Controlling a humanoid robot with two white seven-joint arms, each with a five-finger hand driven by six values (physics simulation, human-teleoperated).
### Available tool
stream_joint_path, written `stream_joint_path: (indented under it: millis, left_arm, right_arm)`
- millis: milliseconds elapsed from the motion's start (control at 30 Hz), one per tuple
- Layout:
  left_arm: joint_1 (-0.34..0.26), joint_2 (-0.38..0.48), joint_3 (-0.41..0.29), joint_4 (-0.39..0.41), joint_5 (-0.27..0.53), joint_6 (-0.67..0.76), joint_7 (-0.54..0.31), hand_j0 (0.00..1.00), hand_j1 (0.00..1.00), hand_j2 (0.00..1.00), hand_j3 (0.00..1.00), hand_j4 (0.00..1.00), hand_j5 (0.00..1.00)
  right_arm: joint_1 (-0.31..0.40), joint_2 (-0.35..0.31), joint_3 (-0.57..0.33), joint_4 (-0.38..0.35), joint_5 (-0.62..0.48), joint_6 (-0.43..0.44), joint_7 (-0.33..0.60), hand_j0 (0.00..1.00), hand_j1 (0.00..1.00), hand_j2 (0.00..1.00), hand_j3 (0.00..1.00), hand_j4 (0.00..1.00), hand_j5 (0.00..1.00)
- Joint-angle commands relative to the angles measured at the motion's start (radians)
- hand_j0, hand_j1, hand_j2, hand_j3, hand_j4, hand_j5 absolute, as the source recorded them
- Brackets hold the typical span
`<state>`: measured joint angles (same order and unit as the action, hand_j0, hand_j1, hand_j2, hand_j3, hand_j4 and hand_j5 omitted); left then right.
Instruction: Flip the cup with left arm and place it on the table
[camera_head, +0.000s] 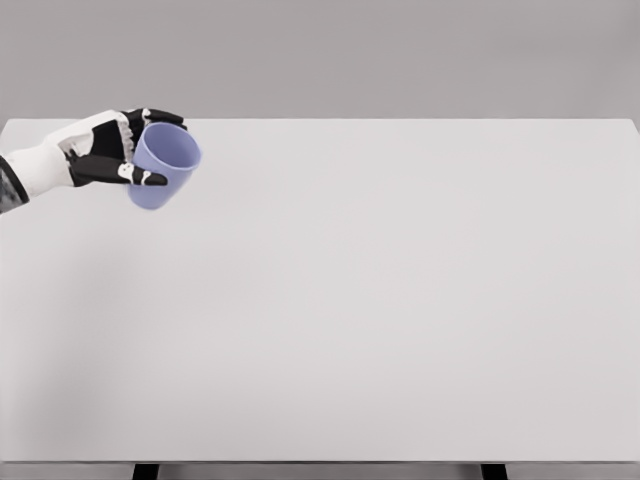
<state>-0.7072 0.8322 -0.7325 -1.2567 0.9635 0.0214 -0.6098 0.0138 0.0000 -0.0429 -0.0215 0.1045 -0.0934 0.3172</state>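
A light purple cup (163, 166) is held over the far left part of the white table (380, 300). It is tilted, with its open mouth facing up and to the right and its base pointing down-left. My left hand (135, 148) is shut on it, black fingers wrapped around its side from the left. The left arm comes in from the left edge. The right arm does not show.
The table's far edge runs just behind the hand, and its left edge is close to the forearm. Two dark table legs (146, 471) show below the front edge.
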Motion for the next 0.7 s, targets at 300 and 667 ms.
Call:
stream_joint_path:
  millis: [300,667]
  left_arm:
    - [0.02,-0.117,0.007,-0.007,0.07,0.018,-0.001,0.74,0.74,0.74,0.74,0.74,0.74]
    - [0.069,-0.154,0.018,-0.001,0.06,0.026,-0.001,0.78,0.78,0.78,0.78,0.78,0.78]
  right_arm:
    - [0.0,0.0,0.0,0.0,0.0,0.0,0.0,1.0,1.0,1.0,1.0,1.0,1.0]
    - [0.0,0.0,0.0,0.0,0.0,0.0,0.0,1.0,1.0,1.0,1.0,1.0,1.0]
